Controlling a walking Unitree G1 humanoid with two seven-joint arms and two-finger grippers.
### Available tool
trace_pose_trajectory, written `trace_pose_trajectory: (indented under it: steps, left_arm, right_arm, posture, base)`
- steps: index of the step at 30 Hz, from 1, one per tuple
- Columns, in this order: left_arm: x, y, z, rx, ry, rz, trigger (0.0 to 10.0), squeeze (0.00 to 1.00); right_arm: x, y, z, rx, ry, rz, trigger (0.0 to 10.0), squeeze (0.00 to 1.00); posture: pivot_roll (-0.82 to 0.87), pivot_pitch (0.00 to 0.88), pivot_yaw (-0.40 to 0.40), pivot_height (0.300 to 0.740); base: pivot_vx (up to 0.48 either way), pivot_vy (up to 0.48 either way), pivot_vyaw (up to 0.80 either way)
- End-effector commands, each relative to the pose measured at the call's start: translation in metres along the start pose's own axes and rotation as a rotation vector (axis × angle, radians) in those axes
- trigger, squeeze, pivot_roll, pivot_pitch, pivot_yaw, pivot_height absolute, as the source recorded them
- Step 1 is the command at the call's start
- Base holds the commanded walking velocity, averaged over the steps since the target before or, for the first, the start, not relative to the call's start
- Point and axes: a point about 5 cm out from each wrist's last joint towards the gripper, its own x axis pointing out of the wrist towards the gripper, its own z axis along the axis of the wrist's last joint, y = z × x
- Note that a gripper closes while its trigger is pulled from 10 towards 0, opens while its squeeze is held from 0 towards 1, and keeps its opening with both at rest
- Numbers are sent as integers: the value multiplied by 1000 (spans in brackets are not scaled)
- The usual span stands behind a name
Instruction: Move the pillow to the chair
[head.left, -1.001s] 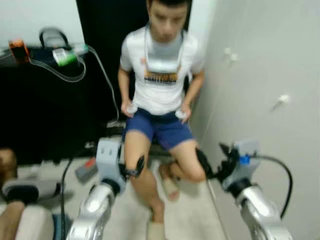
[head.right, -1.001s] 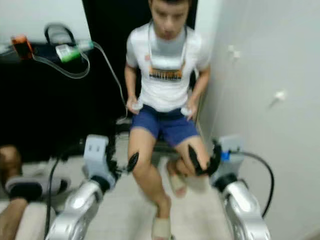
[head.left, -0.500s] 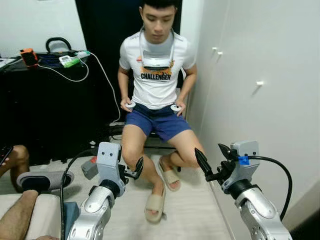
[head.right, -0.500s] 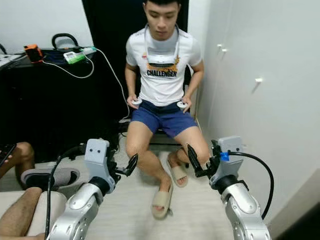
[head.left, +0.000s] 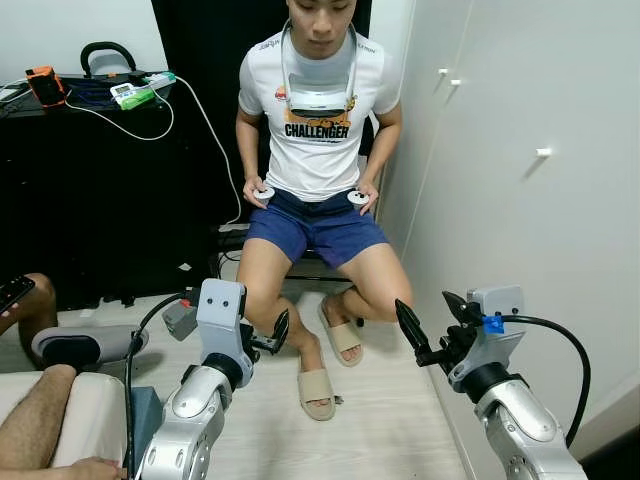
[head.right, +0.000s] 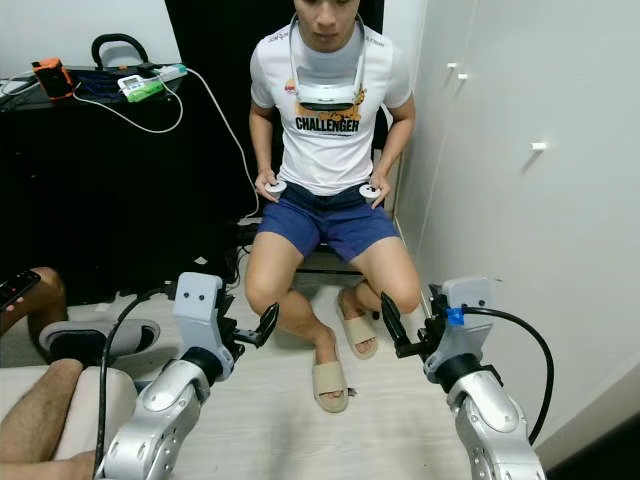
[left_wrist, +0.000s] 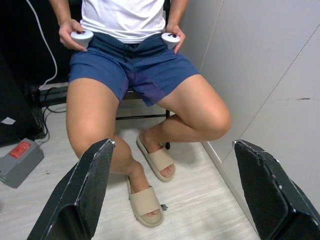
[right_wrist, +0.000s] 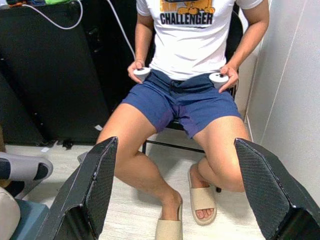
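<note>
A person in a white T-shirt and blue shorts (head.left: 318, 228) sits on a dark chair (head.right: 322, 263) straight ahead, holding a small white controller in each hand. My left gripper (head.left: 272, 338) is raised in front of the person's right knee, open and empty; in the left wrist view (left_wrist: 172, 145) the shorts and sandals lie beyond its spread fingers. My right gripper (head.left: 428, 314) is up near the other knee, open with nothing in it. The right wrist view (right_wrist: 176, 144) looks at the person's lap.
A black desk (head.left: 90, 170) with cables, an orange device and a green item stands at the left. White cabinet doors (head.left: 520, 200) line the right side. At the lower left, another person's leg rests on a beige cushion (head.left: 80, 420), beside a grey slipper (head.left: 85, 345).
The view was blurred a second ago and is sharp now; the camera has dipped slightly. The seated person has shifted the feet. Both grippers stay open and raised.
</note>
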Motion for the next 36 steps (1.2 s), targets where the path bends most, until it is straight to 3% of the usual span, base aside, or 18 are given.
trace_pose_trajectory:
  steps: [1,8,27,36]
  left_arm:
    - [-6,5,-4,8,9,7,10000,0]
    - [-13,8,0,36,2,7,10000,0]
    - [-8,-1,-1,43,-4,-16,10000,0]
    - [-6,-4,-2,30,-5,-42,10000,0]
  right_arm:
    - [-1,4,-8,-2,22,-1,10000,0]
    - [3,11,-8,14,21,14,10000,0]
    - [4,0,-6,30,6,-8,10000,0]
    - [-5,-3,-7,25,12,-26,10000,0]
  posture:
    - [-49,0,16,735]
    - [-27,6,21,735]
    - [-44,0,3,735]
    - [-73,0,16,735]
  base:
    - [0,0,0]
    - [0,0,0]
    - [0,0,0]
    - [0,0,0]
